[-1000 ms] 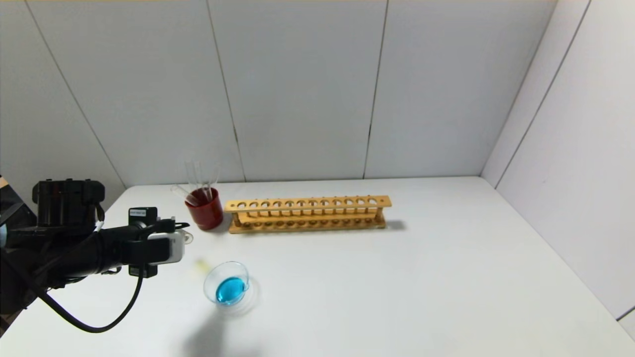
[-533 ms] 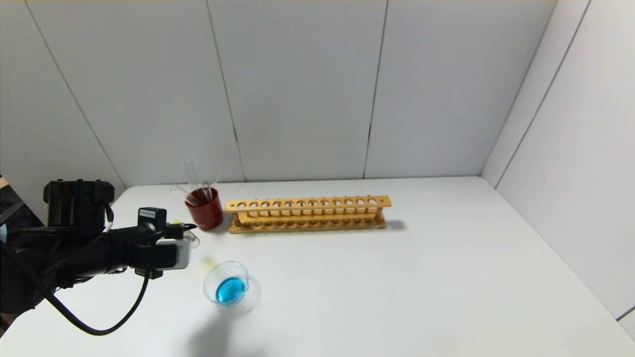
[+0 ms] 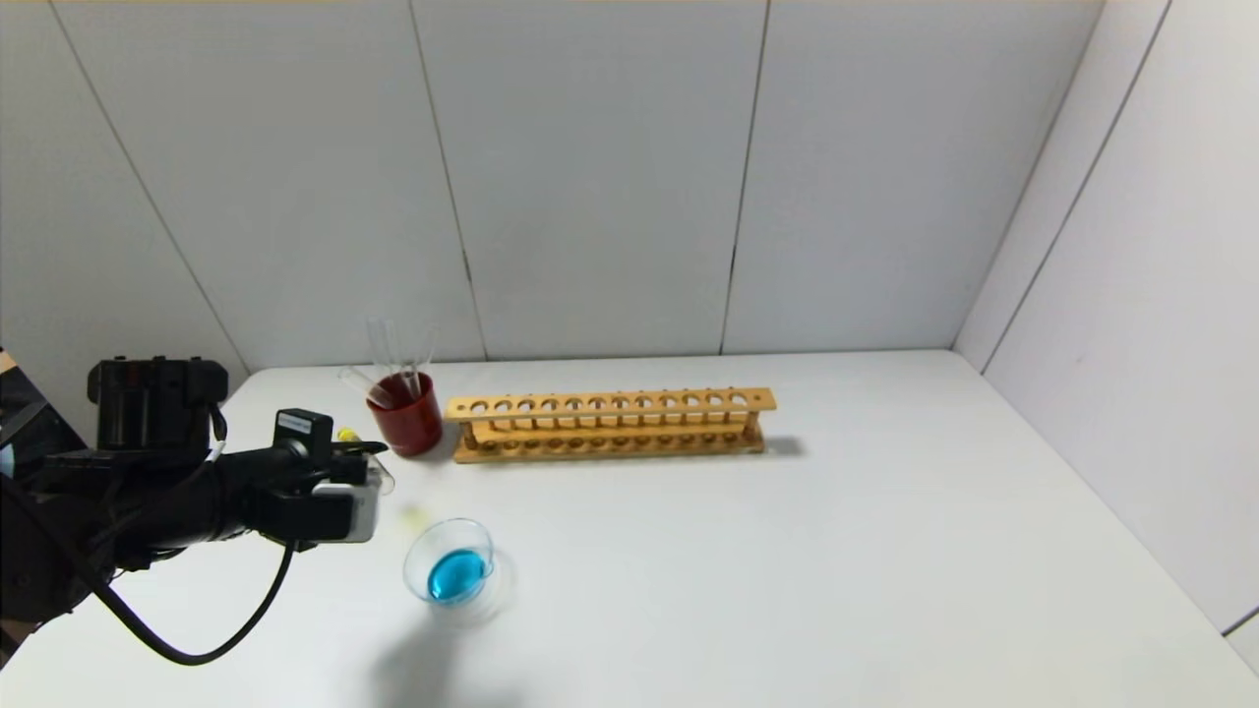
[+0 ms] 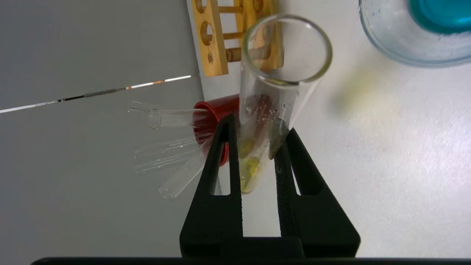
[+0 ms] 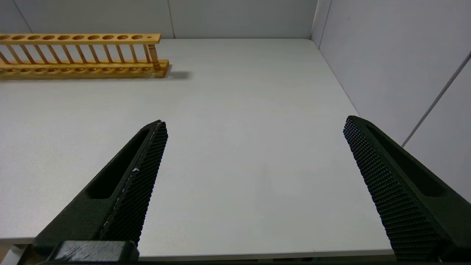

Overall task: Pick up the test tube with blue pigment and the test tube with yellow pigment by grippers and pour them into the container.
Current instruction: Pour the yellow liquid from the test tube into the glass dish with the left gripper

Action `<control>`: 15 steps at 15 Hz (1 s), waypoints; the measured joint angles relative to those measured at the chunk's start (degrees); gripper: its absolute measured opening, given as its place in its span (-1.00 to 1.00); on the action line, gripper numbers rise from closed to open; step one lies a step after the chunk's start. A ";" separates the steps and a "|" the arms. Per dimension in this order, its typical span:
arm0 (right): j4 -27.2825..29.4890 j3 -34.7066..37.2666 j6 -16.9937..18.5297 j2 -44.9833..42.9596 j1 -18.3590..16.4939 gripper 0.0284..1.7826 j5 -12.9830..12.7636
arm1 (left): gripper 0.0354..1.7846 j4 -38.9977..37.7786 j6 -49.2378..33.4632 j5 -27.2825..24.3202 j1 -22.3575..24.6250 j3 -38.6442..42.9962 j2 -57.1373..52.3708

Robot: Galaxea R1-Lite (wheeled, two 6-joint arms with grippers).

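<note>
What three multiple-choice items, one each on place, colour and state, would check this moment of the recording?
1. Where does the red cup stand?
A. At the left end of the wooden rack
B. Inside the container
C. At the table's right edge

2. What colour is the liquid in the container?
A. Yellow
B. Blue
C. Red

3. What is the left gripper doing?
A. Hanging open
B. Gripping the cup
C. Clamped on the test tube with yellow pigment

Answers: 1 A, cup beside the rack's left end; 2 B, a blue pool in the dish; 3 C, fingers pinch the tube.
</note>
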 joint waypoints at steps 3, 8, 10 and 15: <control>0.00 0.00 0.00 0.00 0.00 0.96 -0.02 | -0.68 -0.09 1.68 0.83 0.04 -0.06 0.44; 0.00 0.00 0.00 0.00 0.00 0.96 -0.02 | -0.68 -0.22 3.01 0.78 -1.19 -0.50 1.24; 0.00 0.00 0.00 0.00 0.00 0.96 -0.02 | -0.68 -1.22 5.46 0.39 -1.50 -1.02 1.51; -0.02 0.00 0.00 0.00 0.00 0.96 -0.02 | -0.68 -2.10 7.52 0.48 -1.69 -0.74 2.50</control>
